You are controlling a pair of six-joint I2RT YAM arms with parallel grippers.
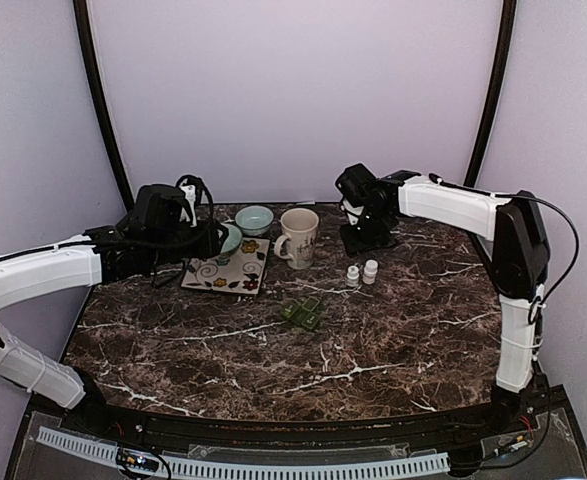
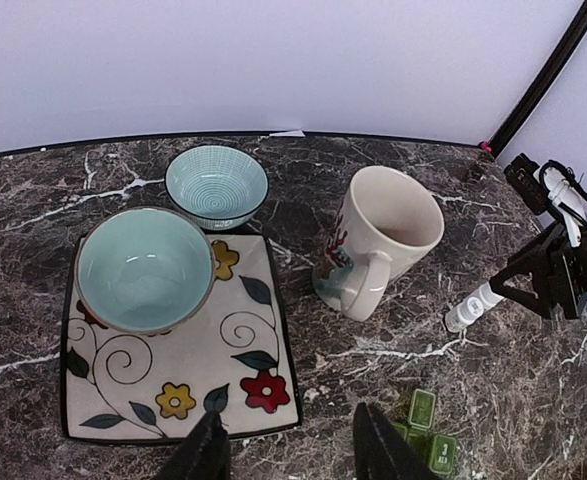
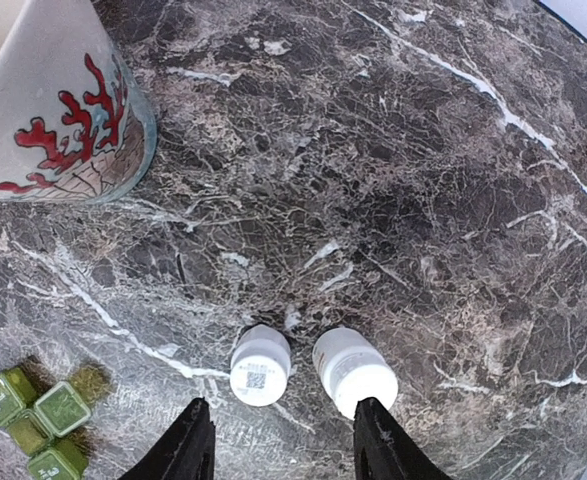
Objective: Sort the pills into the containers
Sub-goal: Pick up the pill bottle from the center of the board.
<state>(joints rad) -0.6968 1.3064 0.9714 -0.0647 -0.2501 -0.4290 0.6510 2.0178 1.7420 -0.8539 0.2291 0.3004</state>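
Two white pill bottles stand side by side on the marble, also seen from above. My right gripper hangs open just above them, nothing between its fingers; in the top view the right gripper is behind the bottles. A green pill organizer lies at mid-table, its lids partly open. My left gripper is open and empty high up by the floral plate; from above the left gripper hovers at the plate's back edge. Loose pills are out of view.
A light-blue bowl sits on the plate, with a smaller ribbed bowl behind it. A cream mug with a red pattern stands between the plate and the bottles. Walls close off the back and sides.
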